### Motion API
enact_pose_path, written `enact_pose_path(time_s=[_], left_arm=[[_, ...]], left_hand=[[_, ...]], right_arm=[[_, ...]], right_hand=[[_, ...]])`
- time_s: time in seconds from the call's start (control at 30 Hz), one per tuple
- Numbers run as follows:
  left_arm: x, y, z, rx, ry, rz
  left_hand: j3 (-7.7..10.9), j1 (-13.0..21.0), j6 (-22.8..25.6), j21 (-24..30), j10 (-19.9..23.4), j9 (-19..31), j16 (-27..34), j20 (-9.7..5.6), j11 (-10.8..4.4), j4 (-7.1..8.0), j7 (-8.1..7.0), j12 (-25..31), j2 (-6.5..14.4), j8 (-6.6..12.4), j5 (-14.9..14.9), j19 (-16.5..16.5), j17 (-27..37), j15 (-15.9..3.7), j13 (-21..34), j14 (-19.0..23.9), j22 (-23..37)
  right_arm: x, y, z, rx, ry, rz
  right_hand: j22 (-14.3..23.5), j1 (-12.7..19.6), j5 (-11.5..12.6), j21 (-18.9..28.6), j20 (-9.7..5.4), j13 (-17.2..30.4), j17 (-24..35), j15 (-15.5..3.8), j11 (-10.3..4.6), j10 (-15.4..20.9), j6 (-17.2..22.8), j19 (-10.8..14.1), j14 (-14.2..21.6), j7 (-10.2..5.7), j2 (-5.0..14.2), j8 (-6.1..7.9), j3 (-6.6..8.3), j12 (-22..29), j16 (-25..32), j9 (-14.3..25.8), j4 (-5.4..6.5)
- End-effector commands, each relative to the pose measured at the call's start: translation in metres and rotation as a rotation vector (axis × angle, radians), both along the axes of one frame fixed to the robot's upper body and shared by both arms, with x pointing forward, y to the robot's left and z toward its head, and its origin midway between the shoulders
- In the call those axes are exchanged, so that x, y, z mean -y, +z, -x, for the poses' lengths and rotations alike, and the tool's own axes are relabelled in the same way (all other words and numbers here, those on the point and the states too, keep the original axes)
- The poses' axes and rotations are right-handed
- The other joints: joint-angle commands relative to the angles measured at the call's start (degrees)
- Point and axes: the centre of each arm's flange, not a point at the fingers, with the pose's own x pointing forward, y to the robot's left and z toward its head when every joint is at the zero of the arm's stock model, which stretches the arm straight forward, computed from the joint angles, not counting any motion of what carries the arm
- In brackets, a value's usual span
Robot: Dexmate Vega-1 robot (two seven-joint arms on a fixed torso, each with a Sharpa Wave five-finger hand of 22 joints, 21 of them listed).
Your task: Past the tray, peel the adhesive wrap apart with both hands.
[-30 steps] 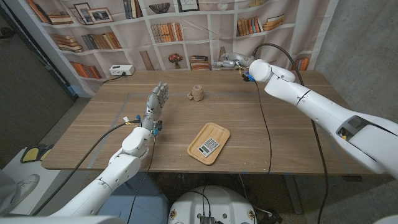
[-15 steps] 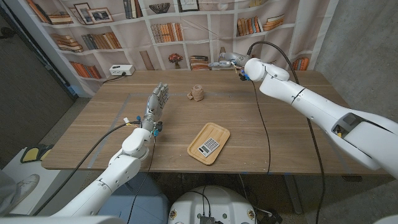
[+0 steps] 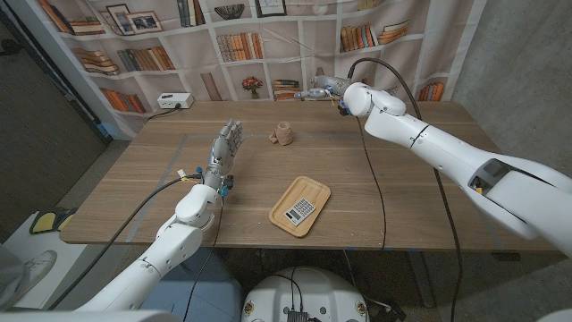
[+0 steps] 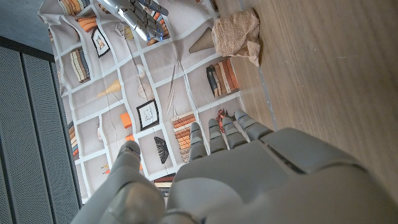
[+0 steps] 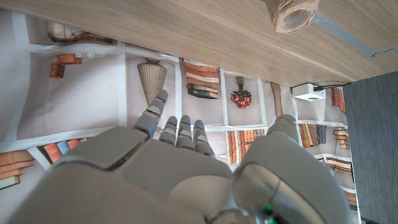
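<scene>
Best approached from both sides: tan crumpled adhesive wrap roll (image 3: 283, 134) untouched on wooden tabletop (image 3: 402, 179), left robot hand (image 3: 225, 148) empty and spread, right robot hand (image 3: 323, 88) seemingly likewise.

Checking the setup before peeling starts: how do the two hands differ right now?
The left hand stands upright over the table, near the adhesive wrap; the right hand reaches past the table's far edge, higher up. Both hold nothing, fingers apart.

Left hand (image 4: 249, 180) hovering over the table (image 4: 329, 74), fingers extended, holding nothing; adhesive wrap (image 4: 236, 34) sitting beyond them, right hand (image 4: 140, 15) farther off.
</scene>
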Motion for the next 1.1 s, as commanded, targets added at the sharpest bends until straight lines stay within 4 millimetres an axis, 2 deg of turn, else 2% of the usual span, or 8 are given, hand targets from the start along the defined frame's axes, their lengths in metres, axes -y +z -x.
enact_pose_path(time_s=[0.03,1.1], left_arm=[[-0.001,-0.002,0.000,-0.003,0.001,0.003],[0.002,-0.004,-0.002,-0.007,-0.003,0.002]], left_hand=[[0.17,0.27,0.47,0.10,0.19,0.11,-0.25,0.22,0.17,-0.08,0.12,-0.20,0.15,-0.17,0.23,0.25,0.10,0.40,0.24,0.05,0.08],[0.15,0.18,0.56,0.13,0.30,0.11,-0.24,0.20,0.10,-0.04,0.19,-0.19,0.13,-0.16,0.25,0.31,0.11,0.36,0.25,0.13,0.09]], right_arm=[[-0.008,0.000,-0.002,-0.005,-0.026,0.031],[-0.028,0.004,-0.008,0.050,-0.104,0.155]], right_hand=[[0.04,0.78,-0.03,-0.07,-0.19,-0.02,0.19,0.07,0.31,-0.10,0.29,0.09,0.00,1.37,-0.02,0.04,0.20,-0.05,-0.22,0.20,-0.34],[0.04,1.07,0.05,-0.42,-0.38,0.00,0.22,-0.37,-0.11,-0.04,0.13,-0.16,0.19,0.88,-0.12,-0.17,0.35,-0.20,-0.41,0.22,-0.37]])
